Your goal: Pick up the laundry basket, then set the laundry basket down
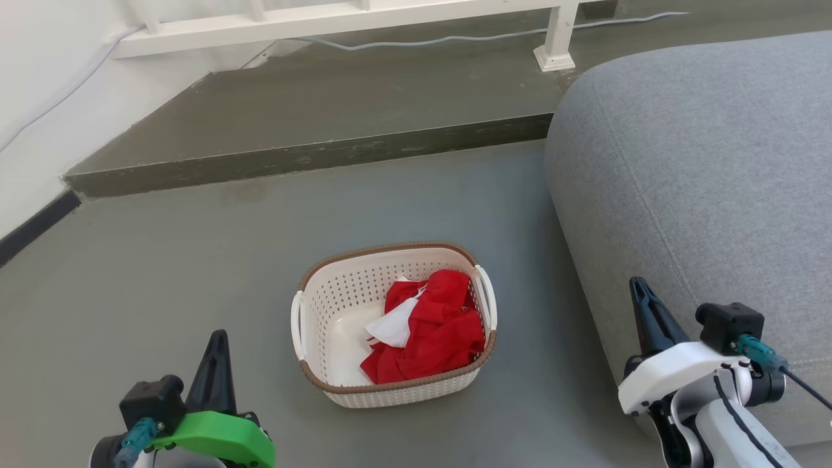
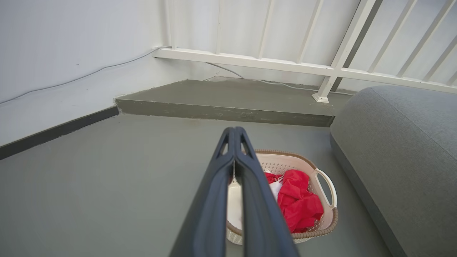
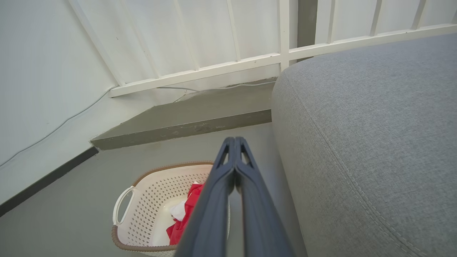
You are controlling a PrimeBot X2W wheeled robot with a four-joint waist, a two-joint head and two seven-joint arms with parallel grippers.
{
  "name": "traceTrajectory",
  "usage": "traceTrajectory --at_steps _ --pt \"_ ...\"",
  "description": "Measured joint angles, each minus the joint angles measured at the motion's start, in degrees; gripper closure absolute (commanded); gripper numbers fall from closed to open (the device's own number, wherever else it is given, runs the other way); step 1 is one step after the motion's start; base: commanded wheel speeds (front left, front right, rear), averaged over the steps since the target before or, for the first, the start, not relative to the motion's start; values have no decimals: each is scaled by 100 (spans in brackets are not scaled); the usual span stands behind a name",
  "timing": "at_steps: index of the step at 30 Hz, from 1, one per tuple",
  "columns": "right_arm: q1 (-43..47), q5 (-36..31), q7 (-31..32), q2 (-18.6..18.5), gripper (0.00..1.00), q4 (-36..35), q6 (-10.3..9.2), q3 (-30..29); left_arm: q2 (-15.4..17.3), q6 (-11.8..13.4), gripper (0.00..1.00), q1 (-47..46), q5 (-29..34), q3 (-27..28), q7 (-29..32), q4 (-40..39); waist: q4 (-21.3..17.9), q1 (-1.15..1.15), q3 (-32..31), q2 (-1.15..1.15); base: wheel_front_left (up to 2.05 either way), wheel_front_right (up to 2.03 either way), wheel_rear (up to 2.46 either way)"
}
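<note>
**Currently: Basket on Floor, Both Grippers Clear**

Presently the laundry basket (image 1: 344, 289) stands upright on the grey floor (image 1: 195, 260), just beside the grey sofa (image 1: 702, 182) and well short of the raised step (image 1: 325, 110). Neither gripper is in contact with it.

**Gripper state**
- Left gripper (image 1: 218, 344): the left wrist view shows the two fingers pressed together along their length, with nothing between them. It sits near the basket on the basket's left side.
- Right gripper (image 1: 642, 296): the right wrist view shows the fingers likewise closed against each other and empty. It sits in front of the sofa, to the basket's right.

**Task progress**
The basket rests on the floor with both arms apart from it. This arrangement fits two stages equally: the basket waiting to be lifted, or the basket already put back down and released. The pictures do not settle which. No lift is under way at this moment.

**Container contents**
- A crumpled red cloth (image 1: 435, 331) fills the right part of the basket and lies against the right-hand wall.
- A smaller white cloth (image 1: 393, 328) lies partly on the red one, towards the middle.
- The left part of the basket bottom is bare.
- Both white loop handles (image 1: 297, 325) are unobstructed.
</note>
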Motion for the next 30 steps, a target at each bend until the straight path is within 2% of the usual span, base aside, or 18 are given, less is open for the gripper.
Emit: traceTrajectory --at_steps 8,30 --pt "0 767 175 52 100 -47 120 -211 -9 -112 100 -1 -797 156 196 -2 49 0 -20 0 0 0 0" --pt "-1 2363 631 221 100 -91 392 -809 -35 -402 100 -15 -2401 532 648 103 176 0 -71 0 0 0 0"
